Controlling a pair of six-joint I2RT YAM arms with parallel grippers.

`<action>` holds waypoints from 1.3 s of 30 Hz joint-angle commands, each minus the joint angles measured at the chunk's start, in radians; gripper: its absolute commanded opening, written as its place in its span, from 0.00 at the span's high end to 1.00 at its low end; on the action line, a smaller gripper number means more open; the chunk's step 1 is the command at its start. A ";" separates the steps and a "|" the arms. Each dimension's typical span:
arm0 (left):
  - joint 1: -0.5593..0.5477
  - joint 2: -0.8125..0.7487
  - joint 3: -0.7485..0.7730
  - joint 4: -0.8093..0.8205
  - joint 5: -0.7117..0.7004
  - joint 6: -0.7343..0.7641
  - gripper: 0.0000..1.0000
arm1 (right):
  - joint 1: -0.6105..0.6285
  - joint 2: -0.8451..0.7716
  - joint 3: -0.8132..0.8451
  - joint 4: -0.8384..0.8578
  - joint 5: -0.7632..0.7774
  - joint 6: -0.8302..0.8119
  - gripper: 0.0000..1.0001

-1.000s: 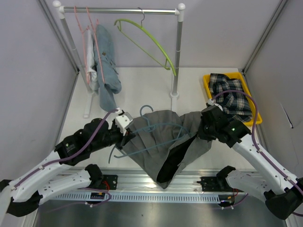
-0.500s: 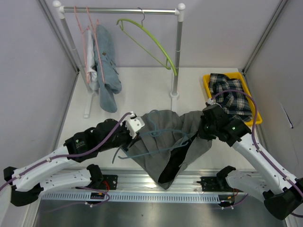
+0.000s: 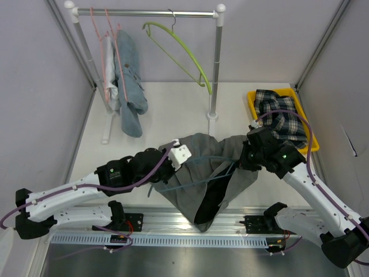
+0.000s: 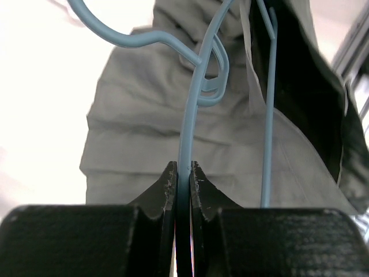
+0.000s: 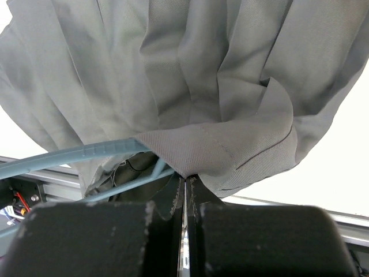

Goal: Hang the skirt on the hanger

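The grey skirt [image 3: 199, 193] hangs bunched between my two arms above the near edge of the table. A light blue hanger [image 3: 214, 156] is partly inside it, one arm running under the cloth. My left gripper [image 3: 168, 172] is shut on the hanger's thin blue wire [image 4: 193, 104], and in the left wrist view [image 4: 183, 167] the hook curls above the skirt [image 4: 144, 133]. My right gripper [image 3: 242, 160] is shut on a fold of the skirt's hem [image 5: 230, 144]. In the right wrist view [image 5: 185, 179] the hanger [image 5: 75, 156] passes just left of the jaws.
A clothes rail [image 3: 150, 12] at the back carries a green hanger [image 3: 179, 49], pink hangers [image 3: 106, 52] and a blue-grey garment [image 3: 128, 75]. A yellow bin [image 3: 252, 103] with plaid cloth sits at the right. A metal rail [image 3: 190, 231] runs along the near edge.
My left arm has swung right, carrying the blue hanger further into the skirt. The right gripper has kept its hold on the hem and has barely moved.
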 commanded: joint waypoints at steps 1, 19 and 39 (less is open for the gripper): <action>-0.014 0.030 0.032 0.147 -0.033 0.008 1.00 | -0.004 -0.020 0.010 0.037 -0.018 -0.010 1.00; -0.107 0.145 -0.017 0.341 -0.053 -0.031 1.00 | 0.027 -0.069 -0.028 0.060 -0.055 0.032 1.00; -0.107 0.212 -0.138 0.544 -0.056 -0.115 1.00 | 0.234 -0.150 -0.005 0.086 0.121 0.029 0.47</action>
